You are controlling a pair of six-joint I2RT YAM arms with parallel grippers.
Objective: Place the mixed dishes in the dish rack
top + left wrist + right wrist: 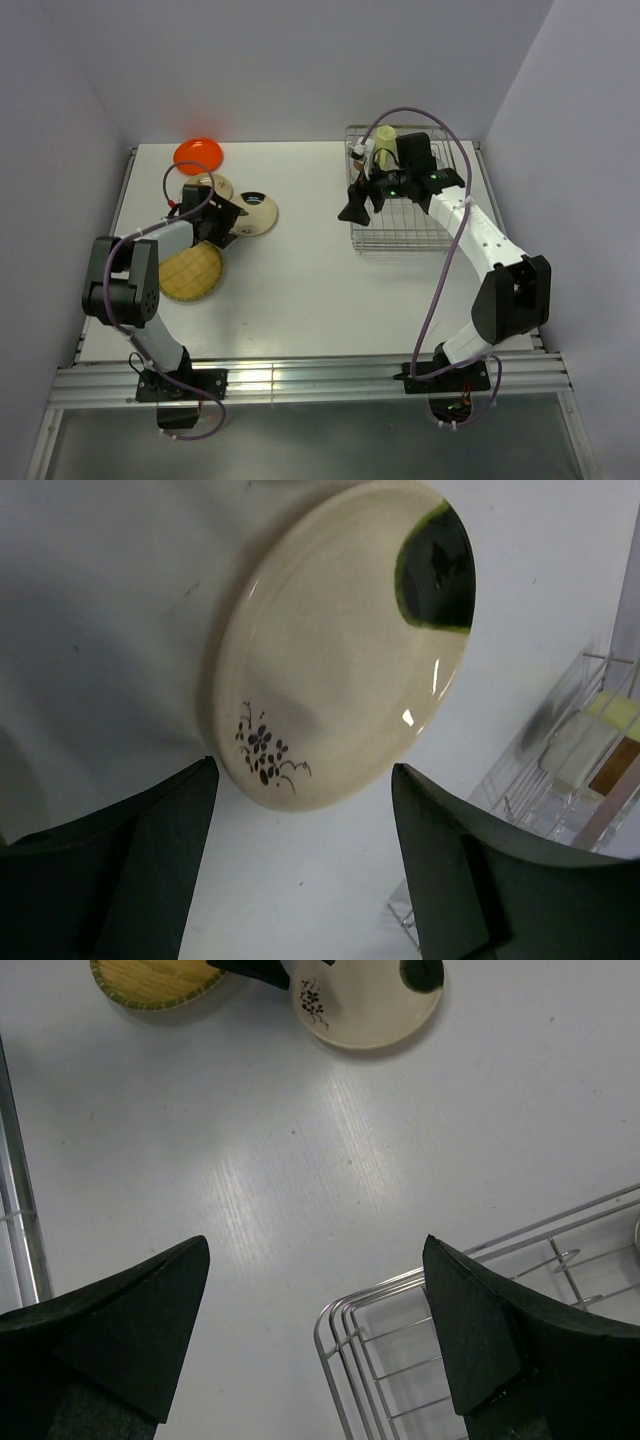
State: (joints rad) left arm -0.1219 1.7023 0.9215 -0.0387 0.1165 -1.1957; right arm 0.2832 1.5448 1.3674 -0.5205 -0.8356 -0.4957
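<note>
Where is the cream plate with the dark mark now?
In the top view the cream plate lies on the left half of the table, just right of the tan plate.

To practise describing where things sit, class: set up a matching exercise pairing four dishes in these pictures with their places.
Things:
1 orange plate
2 woven plate
3 cream plate with dark mark
4 pale mug

Places:
a inside the dish rack
b nearest the left arm's base
c at the far edge of the table
d on the table, closest to the rack

Pairs: 1-c, 2-b, 3-d, 4-a
</note>
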